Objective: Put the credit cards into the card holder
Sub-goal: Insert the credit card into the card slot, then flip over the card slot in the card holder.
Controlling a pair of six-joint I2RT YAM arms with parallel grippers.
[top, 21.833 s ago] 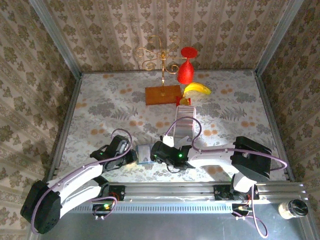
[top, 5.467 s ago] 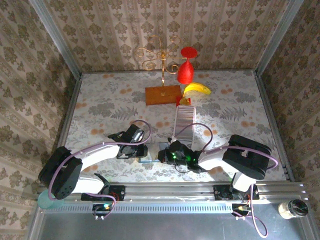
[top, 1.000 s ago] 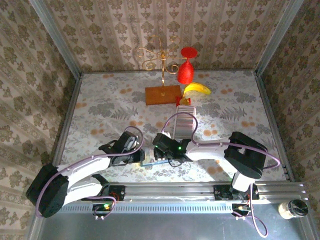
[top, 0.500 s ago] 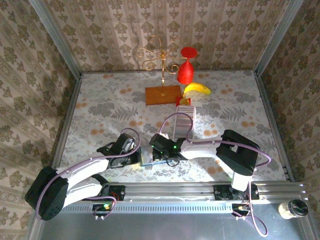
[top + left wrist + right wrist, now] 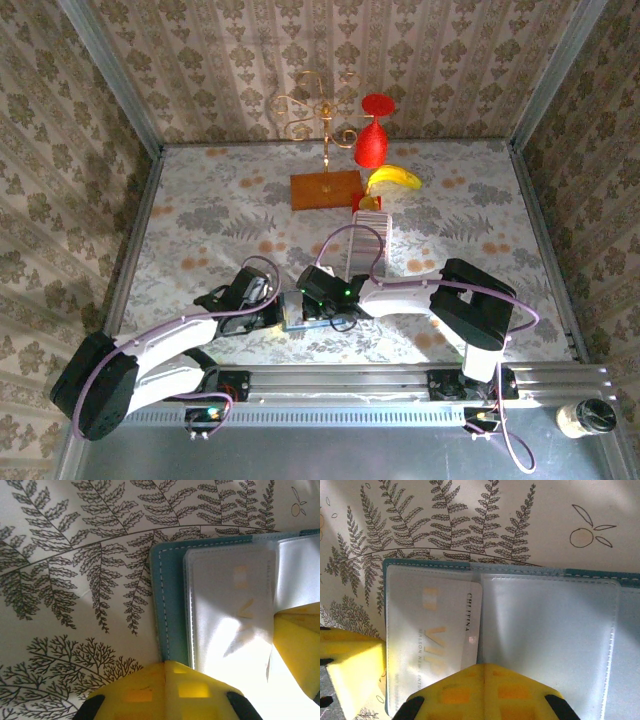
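Two arms meet low over the fern-printed tabletop, close to its near edge. On the left, the left arm stretches in toward the centre. The left fingers are pressed together, yellow pads touching, and their tips lie at the left edge of the card holder. Whether they pinch its cover or only rest on it cannot be told.

The card holder is a teal wallet lying open and flat on the tabletop between the two arms' tips, clear sleeves facing up. In the right wrist view, the sleeve on the left has a pale VIP card tucked under its plastic.

The right fingers are also closed tight. Their tips are laid on the sleeves near the holder's middle, with nothing visible between them.

Farther back, an orange-brown wooden block carries a gold wire stand. Just right of it, the credit cards stand edge-on in a long ribbed row, well apart from the holder. A red goblet and a banana sit near the row's far end. The right arm reaches in from the right.
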